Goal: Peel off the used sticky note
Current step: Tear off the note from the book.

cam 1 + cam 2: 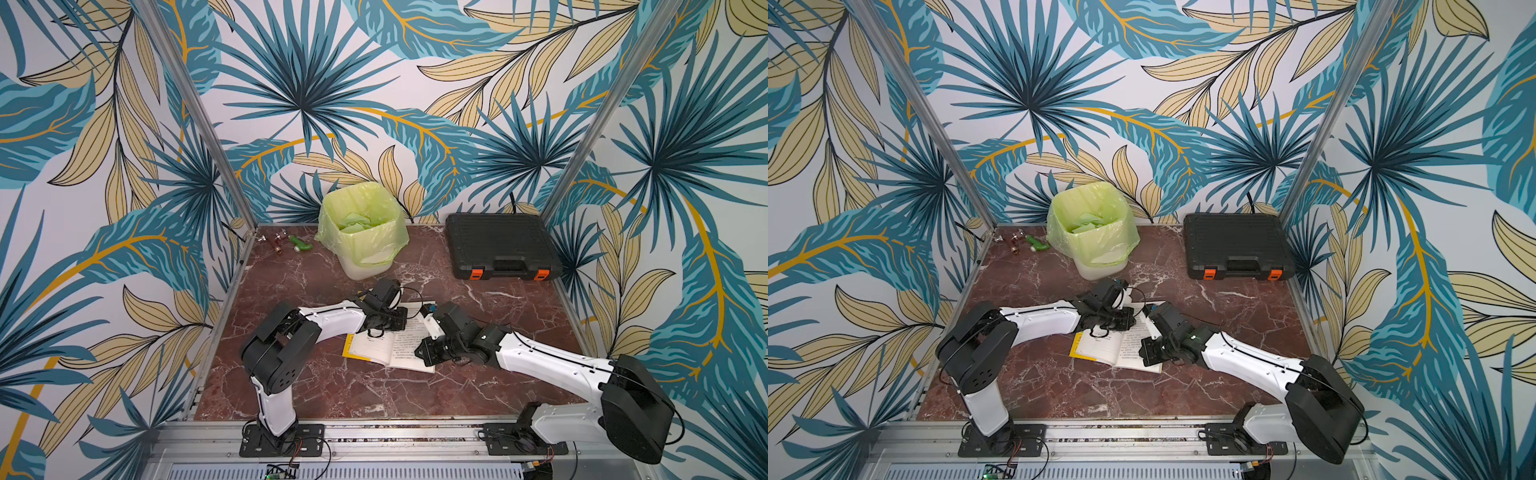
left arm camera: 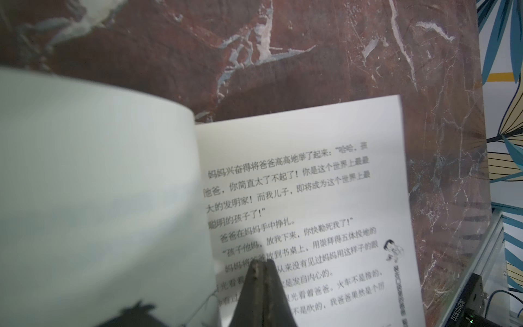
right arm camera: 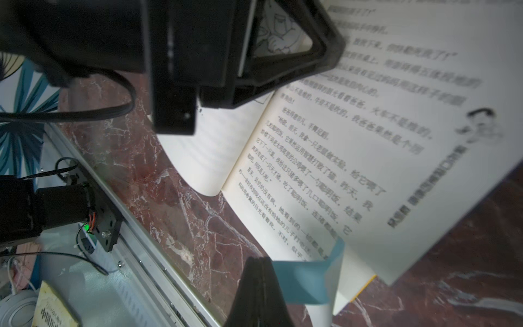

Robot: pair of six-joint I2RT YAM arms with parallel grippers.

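While the left gripper [image 2: 261, 263], jaws together, rests on the open book [image 1: 386, 351] near its 12 o'clock, the right gripper [image 3: 259, 260], at the book's 4 o'clock, is clamped on the blue sticky note [image 3: 307, 279], whose far end meets the page's edge.

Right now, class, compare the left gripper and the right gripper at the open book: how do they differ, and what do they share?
The left gripper is shut on nothing, its tips at a printed page; the right gripper is shut on the blue sticky note. The left gripper sits over the far part of the open book, the right gripper at its near right edge. Shared: closed jaws, both low over the pages.
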